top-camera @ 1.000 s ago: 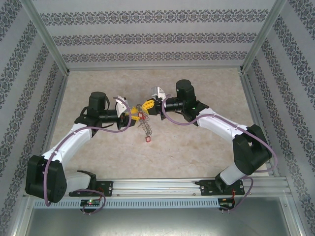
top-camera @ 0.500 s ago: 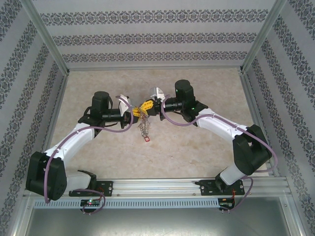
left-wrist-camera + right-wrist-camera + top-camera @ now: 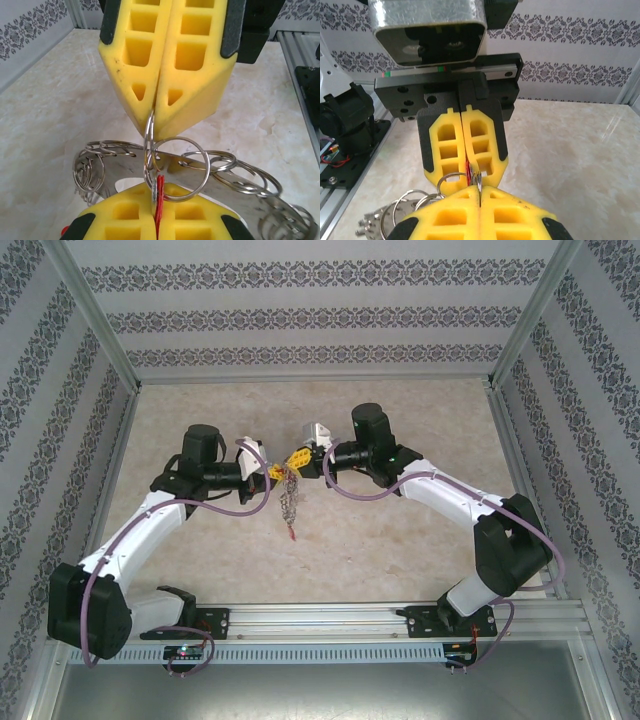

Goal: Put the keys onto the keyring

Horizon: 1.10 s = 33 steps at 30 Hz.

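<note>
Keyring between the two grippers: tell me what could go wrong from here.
1. The right gripper pinches the keyring only at its very fingertips; the thin wire could twist or slip out.
2. The left gripper is shut on the key edge-on, so the key could pivot instead of threading.
3. The loose rings and another key trail from the grip; their weight or swing may tug it.
</note>
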Tool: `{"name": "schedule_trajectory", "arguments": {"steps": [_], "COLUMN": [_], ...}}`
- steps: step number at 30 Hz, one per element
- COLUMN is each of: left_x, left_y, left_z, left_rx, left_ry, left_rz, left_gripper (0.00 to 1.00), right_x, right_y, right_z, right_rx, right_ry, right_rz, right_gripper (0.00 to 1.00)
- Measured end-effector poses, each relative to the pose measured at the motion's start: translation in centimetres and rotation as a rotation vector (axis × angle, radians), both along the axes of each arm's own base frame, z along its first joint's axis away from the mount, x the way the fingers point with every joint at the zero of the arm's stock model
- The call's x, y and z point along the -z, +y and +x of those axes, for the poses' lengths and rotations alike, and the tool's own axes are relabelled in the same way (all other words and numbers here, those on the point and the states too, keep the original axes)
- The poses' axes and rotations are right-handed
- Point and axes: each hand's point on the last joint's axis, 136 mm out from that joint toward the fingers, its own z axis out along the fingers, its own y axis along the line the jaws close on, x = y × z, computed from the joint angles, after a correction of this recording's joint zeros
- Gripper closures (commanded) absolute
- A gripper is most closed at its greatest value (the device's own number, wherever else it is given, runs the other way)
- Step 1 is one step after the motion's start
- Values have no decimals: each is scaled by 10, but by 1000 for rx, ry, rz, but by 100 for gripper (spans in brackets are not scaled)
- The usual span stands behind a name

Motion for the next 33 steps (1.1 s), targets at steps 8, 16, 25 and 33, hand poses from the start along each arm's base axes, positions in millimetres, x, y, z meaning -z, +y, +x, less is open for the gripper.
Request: {"name": "schedule_trajectory", "arguments": {"steps": [8,16,25,33], "left_x": [-11,-15,-29,-61], "left_y": [5,11,15,20], "left_z": [-1,-2,-6,-5], "left_rx": [-2,-12,6,27], "left_ry": [-50,-72,-99,-233], "left_rz": [51,120,164,225], "left_gripper": [100,100,100,100], "right_x": [11,16,16,10], "right_y": [-1,3,6,-3], "right_z": [-2,-7,-9,-8], "right_rx": [6,-8,-16,-27], "right_ry": [5,-40,-76,-61], "right_rz": [-42,-63,-68,-48], "right_gripper": [100,100,69,56]}}
